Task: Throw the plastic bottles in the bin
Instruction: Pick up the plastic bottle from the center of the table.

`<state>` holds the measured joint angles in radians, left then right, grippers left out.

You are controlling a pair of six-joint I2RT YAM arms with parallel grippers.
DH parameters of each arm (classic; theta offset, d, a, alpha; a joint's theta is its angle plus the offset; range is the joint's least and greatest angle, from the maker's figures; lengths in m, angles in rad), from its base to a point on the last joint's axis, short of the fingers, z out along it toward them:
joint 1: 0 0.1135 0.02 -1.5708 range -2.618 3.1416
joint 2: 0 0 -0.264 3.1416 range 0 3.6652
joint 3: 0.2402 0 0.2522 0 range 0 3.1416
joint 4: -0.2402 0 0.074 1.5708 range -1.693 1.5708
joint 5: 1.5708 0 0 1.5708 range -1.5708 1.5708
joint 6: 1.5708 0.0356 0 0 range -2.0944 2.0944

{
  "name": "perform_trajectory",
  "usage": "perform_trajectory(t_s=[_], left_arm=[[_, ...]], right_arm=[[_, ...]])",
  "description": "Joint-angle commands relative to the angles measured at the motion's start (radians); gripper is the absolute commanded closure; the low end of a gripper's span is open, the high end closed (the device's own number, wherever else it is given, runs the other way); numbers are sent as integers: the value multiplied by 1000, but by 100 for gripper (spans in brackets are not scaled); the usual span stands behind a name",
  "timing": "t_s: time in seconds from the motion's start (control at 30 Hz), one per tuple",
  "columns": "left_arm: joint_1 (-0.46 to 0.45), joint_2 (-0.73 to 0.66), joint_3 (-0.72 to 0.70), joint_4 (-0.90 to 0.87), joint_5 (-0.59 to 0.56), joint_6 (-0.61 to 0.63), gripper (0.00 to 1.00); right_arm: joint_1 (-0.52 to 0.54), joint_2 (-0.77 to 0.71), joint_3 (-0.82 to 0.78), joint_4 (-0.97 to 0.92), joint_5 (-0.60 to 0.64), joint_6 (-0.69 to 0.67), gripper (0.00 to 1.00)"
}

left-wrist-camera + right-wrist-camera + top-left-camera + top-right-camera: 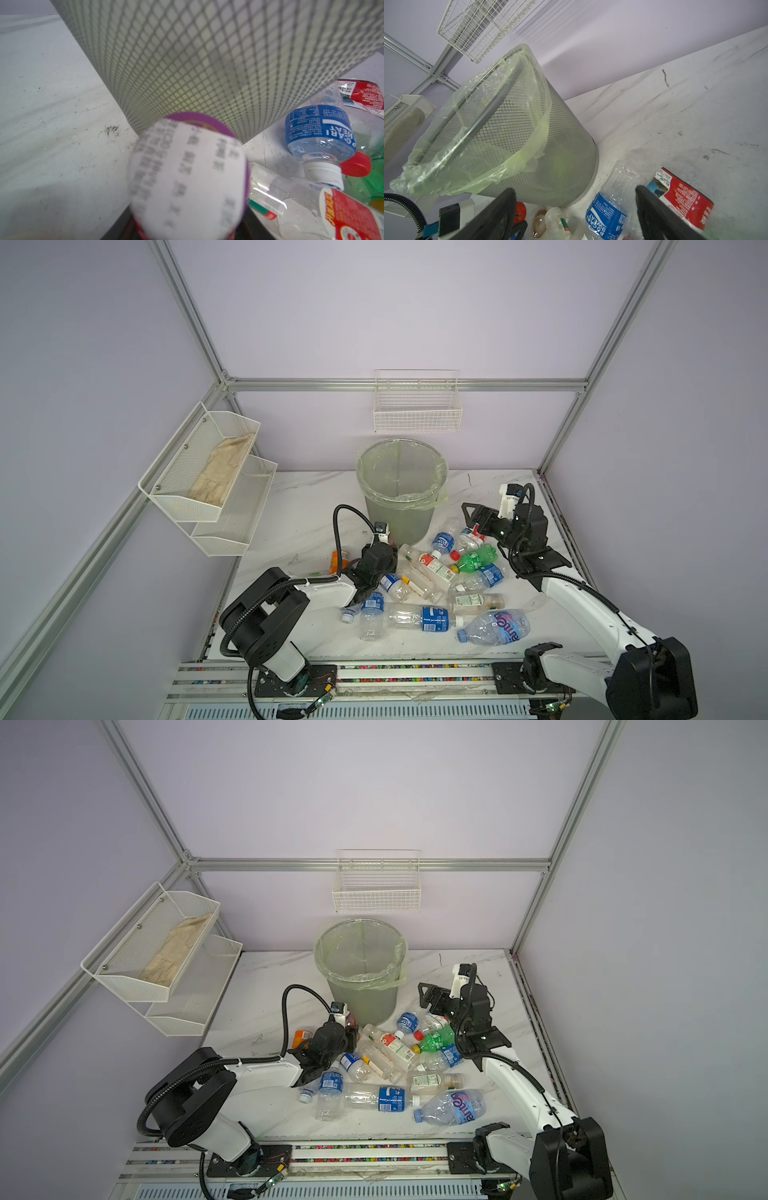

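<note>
1. Only the left wrist view showed a bottle [187,176] with a white label and a purple band. It filled the lower middle of that view, close in front of the bin [207,62]. In both top views it could hardly be made out behind the left gripper [390,549].
2. That bottle was blurred, its print unreadable and its lower end cut off. The left gripper's fingers barely showed beside it, so I could not tell whether they clamped it.
3. The right gripper [574,195] stood spread wide and held nothing, at the bin's 3 o'clock, over a blue-labelled bottle [608,220].
4. The bin stood upright at the back of the table [299,531]; the other bottles [432,593] lay heaped at its 5 o'clock.
</note>
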<state>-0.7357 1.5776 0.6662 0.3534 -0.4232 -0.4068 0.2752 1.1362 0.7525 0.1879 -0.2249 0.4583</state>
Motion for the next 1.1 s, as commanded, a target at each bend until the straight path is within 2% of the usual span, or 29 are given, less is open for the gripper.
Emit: perform_trajectory(t_s=[0.0,0.27,0.6,0.9,1.07], left_arm=[[-6,-54,32,52,-20,17,53],[-23,-154,5,29,-56,41,54],[-31,-366,-36,-35,-87,58,54],[-49,-599,-102,-148,-157,66,55],[-56,-751,-94,-242,-204,98,56]], right_arm=[[5,-28,5,-14,6,-6,8],[5,-48,7,-27,10,2,8],[4,-65,16,-54,7,3,8],[4,-75,26,-67,2,3,8],[4,-82,24,-68,-3,5,8]])
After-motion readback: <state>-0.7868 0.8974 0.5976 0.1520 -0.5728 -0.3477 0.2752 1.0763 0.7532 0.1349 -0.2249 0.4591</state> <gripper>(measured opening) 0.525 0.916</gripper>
